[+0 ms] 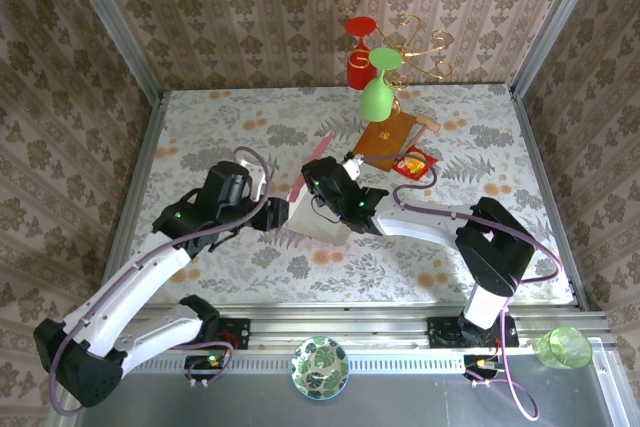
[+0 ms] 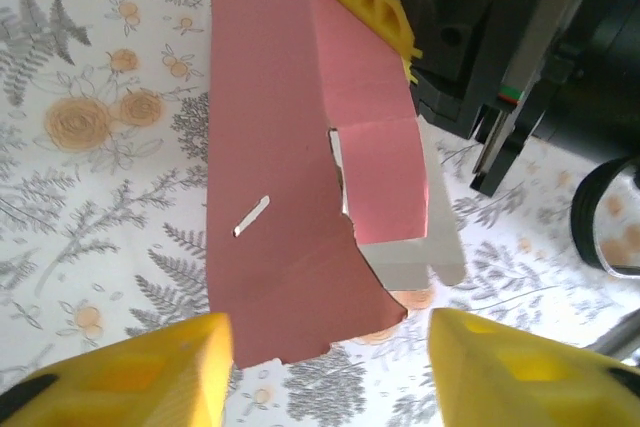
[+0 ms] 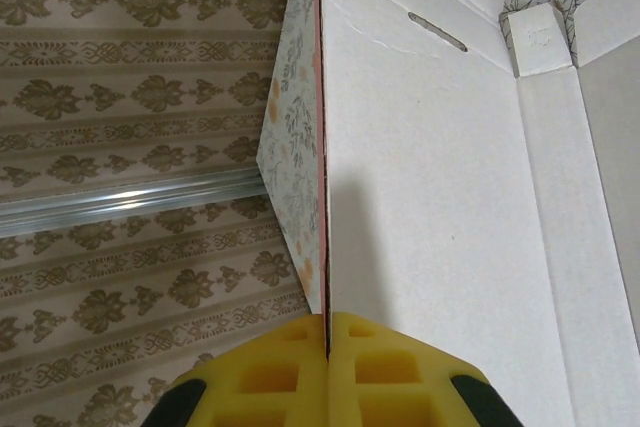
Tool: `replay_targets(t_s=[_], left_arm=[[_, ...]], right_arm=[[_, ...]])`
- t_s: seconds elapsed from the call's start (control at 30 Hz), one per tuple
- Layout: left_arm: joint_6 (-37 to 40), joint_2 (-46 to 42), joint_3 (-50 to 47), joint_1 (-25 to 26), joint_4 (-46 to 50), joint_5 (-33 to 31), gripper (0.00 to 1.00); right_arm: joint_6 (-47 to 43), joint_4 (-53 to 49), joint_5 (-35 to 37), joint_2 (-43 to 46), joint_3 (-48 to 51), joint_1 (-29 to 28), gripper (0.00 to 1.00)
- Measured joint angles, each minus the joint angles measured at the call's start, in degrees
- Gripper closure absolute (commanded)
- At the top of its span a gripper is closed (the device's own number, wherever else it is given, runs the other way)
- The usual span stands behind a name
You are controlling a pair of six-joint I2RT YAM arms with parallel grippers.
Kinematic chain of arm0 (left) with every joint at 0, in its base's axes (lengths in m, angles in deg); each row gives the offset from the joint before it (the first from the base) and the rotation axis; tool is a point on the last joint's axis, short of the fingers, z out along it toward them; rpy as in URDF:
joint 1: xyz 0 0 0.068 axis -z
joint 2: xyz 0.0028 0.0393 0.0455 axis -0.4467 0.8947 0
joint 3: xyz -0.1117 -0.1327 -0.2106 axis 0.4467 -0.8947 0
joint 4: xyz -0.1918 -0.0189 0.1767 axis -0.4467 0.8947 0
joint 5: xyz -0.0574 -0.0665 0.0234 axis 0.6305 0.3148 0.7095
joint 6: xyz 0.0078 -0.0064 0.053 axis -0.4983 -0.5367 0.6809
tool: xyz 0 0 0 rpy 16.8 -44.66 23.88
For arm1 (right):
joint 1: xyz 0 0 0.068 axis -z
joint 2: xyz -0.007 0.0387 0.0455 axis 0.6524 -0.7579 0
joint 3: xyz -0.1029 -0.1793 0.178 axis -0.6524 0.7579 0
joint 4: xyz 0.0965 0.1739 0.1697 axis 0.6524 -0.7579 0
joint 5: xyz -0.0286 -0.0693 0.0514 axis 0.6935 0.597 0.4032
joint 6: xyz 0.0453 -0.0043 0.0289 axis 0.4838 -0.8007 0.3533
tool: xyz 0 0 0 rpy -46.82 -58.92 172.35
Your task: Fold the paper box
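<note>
**A:** Since everything rests on the flowered tabletop (image 1: 480,147), where is the paper box (image 1: 312,219)?

**B:** Around the middle of the tabletop, a little toward its left edge, between the two arms. It is only part folded. The pink outer face (image 2: 290,197) shows in the left wrist view and the white inner face (image 3: 430,197) in the right wrist view, with one panel standing up and the side flaps loose.

**A:** And the right gripper (image 3: 328,332)?

**B:** Its yellow jaws are pressed together on the edge of that raised panel, pink on one side and white on the other.

**A:** The left gripper (image 2: 330,352)?

**B:** Its jaws stand apart, one to each side of the panel's lower end. I cannot tell whether either finger touches the card.

**A:** Anything smaller?

**B:** A brown board (image 1: 385,137) lies toward the far edge. A red and yellow packet (image 1: 412,162) sits just beside its right corner, and both are clear of the box.
</note>
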Motion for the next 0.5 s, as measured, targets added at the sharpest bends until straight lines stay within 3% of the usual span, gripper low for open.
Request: replay_targets(t_s=[0.3, 0.5], left_arm=[[6.3, 1.1, -0.5, 9.9, -0.9, -11.6, 0.33], [7.6, 7.1, -0.7, 13.2, -0.3, -25.3, 0.43]], right_arm=[[0.3, -1.4, -0.1, 0.0, -0.3, 0.0, 1.00], [0.6, -1.6, -0.4, 0.0, -0.4, 0.0, 1.00]])
